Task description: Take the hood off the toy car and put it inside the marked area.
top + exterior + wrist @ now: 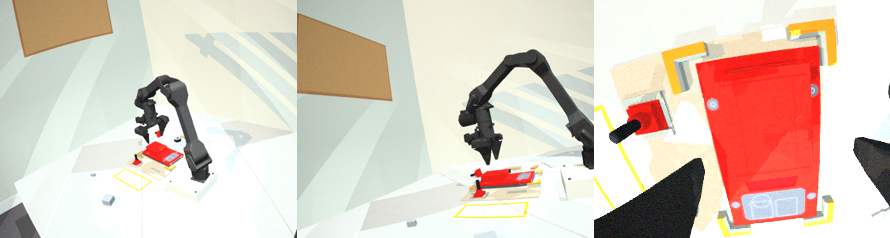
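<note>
Looking down from the top view, I see the pincer (153, 135) hanging above the far end of the red car (163, 153), its fingers spread wide with nothing between them and no contact with the car. The car sits on a tan board (159, 172) between orange brackets, and the hood (156, 147), a raised red block, is on the car, not lifted. The yellow outline (132, 179) marking the drop area lies on the white table (74, 214) just in front of the board, with a red lever (136, 161) at the board's corner and a grey cube (108, 199) nearer the table edge. In the exterior view, the pincer (492, 155) points straight down, tips well above the hood (496, 174), and the outline (492, 210) sits apart from the car (506, 178). From the wrist view, I look down on the car (758, 133) lengthwise, with a dark finger (656, 216) at each lower corner of the picture, far apart and off the red body; the lever (638, 120) shows at the left.
</note>
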### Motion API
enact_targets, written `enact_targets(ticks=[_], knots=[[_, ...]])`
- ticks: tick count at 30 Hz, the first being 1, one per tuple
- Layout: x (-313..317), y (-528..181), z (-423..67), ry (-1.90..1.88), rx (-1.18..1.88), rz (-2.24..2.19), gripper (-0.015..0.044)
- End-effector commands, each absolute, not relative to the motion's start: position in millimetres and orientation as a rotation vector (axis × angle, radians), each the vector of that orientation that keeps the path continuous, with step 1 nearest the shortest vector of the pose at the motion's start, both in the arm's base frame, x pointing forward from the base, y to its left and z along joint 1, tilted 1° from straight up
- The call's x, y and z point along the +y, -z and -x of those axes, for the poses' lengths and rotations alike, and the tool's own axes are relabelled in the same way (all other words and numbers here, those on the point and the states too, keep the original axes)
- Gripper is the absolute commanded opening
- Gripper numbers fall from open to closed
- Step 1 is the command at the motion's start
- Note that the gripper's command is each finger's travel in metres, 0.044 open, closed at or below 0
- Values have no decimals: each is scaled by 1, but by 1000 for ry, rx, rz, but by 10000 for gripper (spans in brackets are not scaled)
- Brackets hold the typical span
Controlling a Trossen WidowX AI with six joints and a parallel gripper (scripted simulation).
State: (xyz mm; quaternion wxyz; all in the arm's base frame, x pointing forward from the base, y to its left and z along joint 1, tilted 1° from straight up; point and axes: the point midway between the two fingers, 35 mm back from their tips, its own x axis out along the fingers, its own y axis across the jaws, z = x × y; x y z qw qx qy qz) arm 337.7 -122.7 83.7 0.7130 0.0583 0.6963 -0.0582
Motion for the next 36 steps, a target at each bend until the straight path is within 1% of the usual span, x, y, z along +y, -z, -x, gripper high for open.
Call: enact_targets(ticks=[1, 36], knots=[[-122, -80, -338, 123, 1543, -128, 440], [-122, -57, -338, 123, 1543, -128, 440]])
